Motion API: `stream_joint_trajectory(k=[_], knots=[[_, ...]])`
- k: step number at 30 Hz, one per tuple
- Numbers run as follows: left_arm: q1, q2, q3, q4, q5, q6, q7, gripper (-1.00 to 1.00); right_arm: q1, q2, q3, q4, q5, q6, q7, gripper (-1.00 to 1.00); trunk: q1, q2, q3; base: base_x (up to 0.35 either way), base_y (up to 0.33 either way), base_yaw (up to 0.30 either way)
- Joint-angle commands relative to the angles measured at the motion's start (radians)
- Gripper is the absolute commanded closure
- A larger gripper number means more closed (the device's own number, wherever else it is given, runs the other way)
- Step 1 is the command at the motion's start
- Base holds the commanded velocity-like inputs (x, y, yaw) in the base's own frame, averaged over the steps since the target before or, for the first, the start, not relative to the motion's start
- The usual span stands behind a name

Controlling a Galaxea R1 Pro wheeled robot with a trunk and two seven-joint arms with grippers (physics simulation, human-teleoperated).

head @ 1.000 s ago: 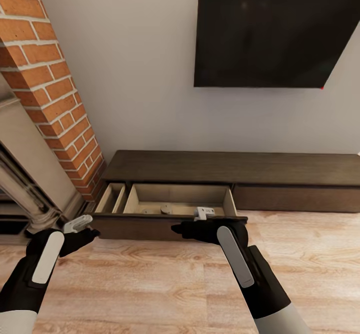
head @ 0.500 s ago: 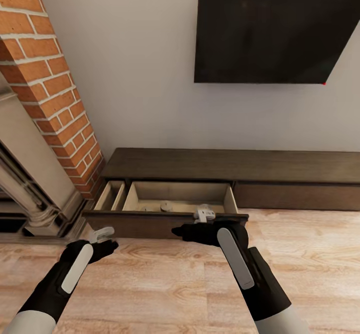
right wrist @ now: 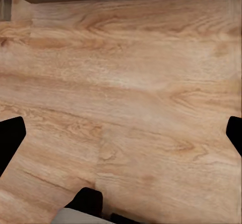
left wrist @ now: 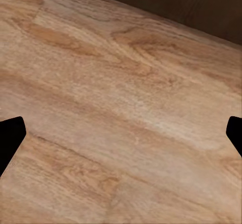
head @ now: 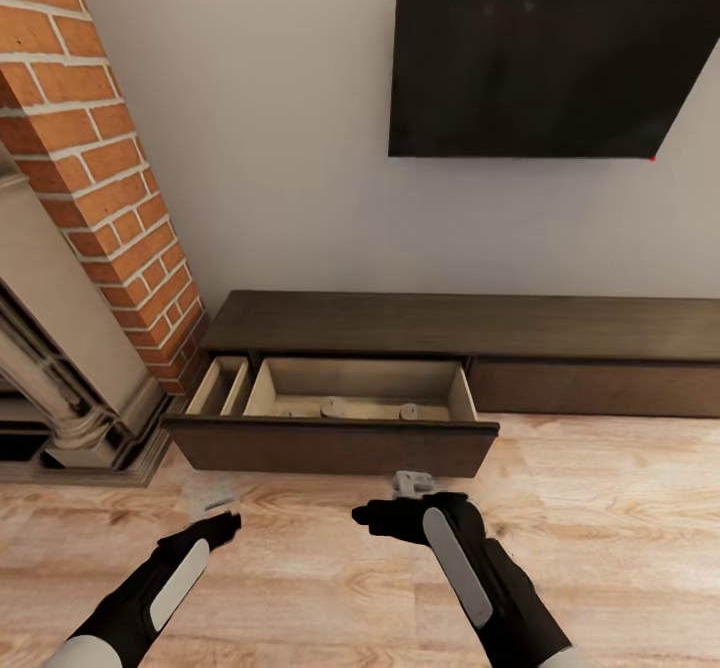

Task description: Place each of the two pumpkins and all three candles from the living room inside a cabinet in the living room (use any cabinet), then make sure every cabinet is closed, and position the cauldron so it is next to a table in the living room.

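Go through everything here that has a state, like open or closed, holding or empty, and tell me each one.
Cabinet drawer: pulled open.
Candles: lying inside the open drawer.
Neighbouring drawer front: closed.
Left end effector: open, empty, over the floor.
Right end effector: open, empty, in front of the drawer.
Wall screen: dark.

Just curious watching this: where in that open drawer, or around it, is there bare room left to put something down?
The open beige-lined drawer has pale stubby candles along its front, so its back strip is free. The long dark-brown wooden cabinet top is bare. Light wooden floor right of the right end effector is open. Crowded: the corner by the brick column.
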Motion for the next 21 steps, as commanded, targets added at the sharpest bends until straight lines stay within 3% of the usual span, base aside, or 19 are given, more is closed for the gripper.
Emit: stream_joint_trajectory(k=[1,6,10,15,21], knots=[[-0.001,0.002,-0.012,0.002,0.010,-0.007,0.010,-1.00,-0.001,0.000,0.008,0.020,-0.001,-0.019,-0.010,-1.00,0.004,-0.008,-0.004,0.000,0.000,0.000],[-0.001,0.002,-0.046,0.019,0.008,-0.054,0.009,-1.00,0.000,0.001,0.091,0.178,0.063,-0.221,-0.007,-1.00,0.023,-0.043,-0.020,0.000,0.000,0.000],[-0.001,0.001,-0.070,0.041,0.009,-0.126,0.009,-1.00,0.000,0.001,0.166,0.273,0.078,-0.393,-0.007,-1.00,0.038,-0.071,-0.032,0.000,0.000,0.000],[-0.001,0.000,-0.133,0.076,0.011,-0.230,0.009,-1.00,0.000,0.001,0.185,0.387,0.083,-0.632,-0.008,-1.00,0.057,-0.106,-0.048,0.000,0.000,0.000],[-0.001,-0.002,-0.169,0.091,0.009,-0.309,0.009,-1.00,0.000,0.002,0.186,0.497,0.079,-0.886,-0.009,-1.00,0.080,-0.148,-0.067,0.000,0.000,0.000]])
